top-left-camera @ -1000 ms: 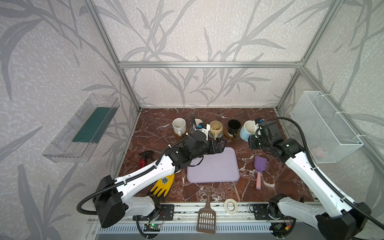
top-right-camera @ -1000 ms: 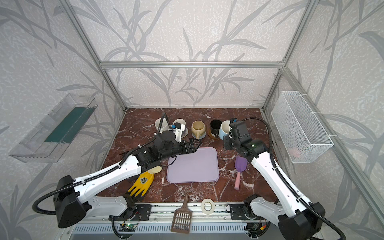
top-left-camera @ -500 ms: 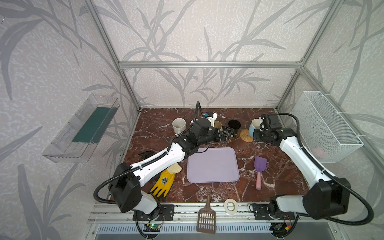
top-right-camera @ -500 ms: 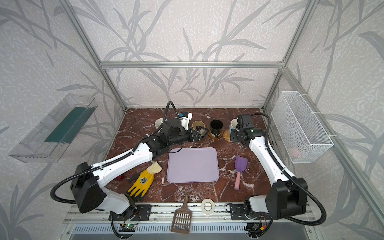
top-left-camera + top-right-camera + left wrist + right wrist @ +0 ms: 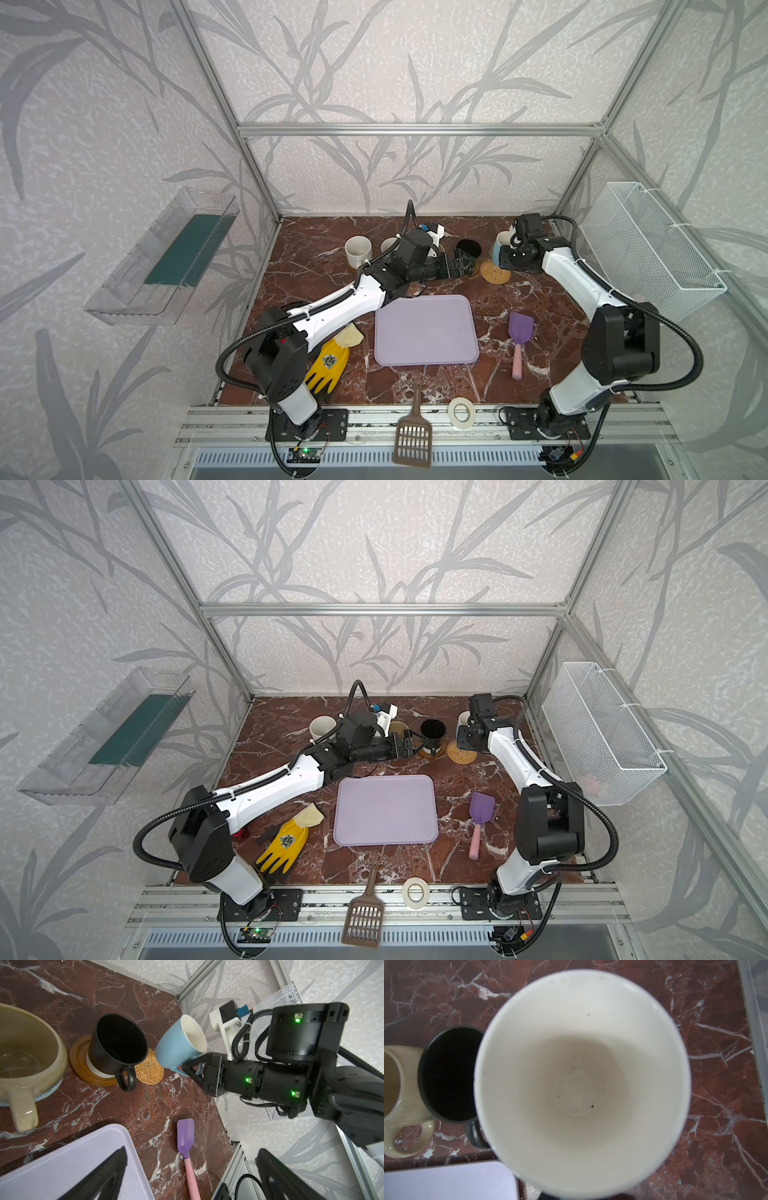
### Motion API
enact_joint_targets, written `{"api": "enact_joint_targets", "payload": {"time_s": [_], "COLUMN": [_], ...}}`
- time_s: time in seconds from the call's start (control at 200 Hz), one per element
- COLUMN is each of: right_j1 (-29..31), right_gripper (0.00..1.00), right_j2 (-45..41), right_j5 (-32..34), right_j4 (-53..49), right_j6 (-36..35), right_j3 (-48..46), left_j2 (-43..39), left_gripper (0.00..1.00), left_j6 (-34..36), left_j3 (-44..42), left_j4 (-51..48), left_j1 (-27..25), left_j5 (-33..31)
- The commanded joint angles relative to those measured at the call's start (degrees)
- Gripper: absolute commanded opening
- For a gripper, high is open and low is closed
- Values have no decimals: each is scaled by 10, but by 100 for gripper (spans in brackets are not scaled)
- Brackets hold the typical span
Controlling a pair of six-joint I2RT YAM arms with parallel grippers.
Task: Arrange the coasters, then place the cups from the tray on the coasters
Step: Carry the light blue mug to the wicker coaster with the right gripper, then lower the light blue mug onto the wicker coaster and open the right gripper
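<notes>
Left claw [image 5: 467, 264] shifted right; right claw [image 5: 192, 1067] grips one blue mug [image 5: 178, 1051]

No text, number or brand can be read in any view; the yellow glove [image 5: 322, 374] on the worktop [image 5: 316, 249] carries a dark round emblem [image 5: 330, 360], seen in both top views; whatever it shows is too small to tell.

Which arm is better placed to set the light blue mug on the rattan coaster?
Right. The right gripper holds the light blue mug by its handle beside the bare rattan coaster; the left gripper is open.
</notes>
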Motion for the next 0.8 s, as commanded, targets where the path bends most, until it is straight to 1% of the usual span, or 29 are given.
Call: {"api": "enact_joint_targets", "payload": {"time_s": [0.0,0.175,0.29,0.635,0.795], "right_j1": [-4,-4,-4,-3,-4], "right_gripper": [0,0,0,0,0], "right_j2": [28,59,72,63,75], "right_j5": [6,9,7,9,7], "right_j4": [13,20,16,33,30], "right_j6": [-10,-10,-10,-7,-7], "right_j3": [42,48,49,10,11], "left_j2": [13,25,20,20,20], "left_gripper": [99,99,99,99,99], "left_j6": [5,2,-5,-7,-8], "left_j3": [23,22,6,2,-2], "left_j4": [13,17,40,39,41], "left_j1": [4,8,9,9,9], "left_j5": [10,14,13,15,17]}}
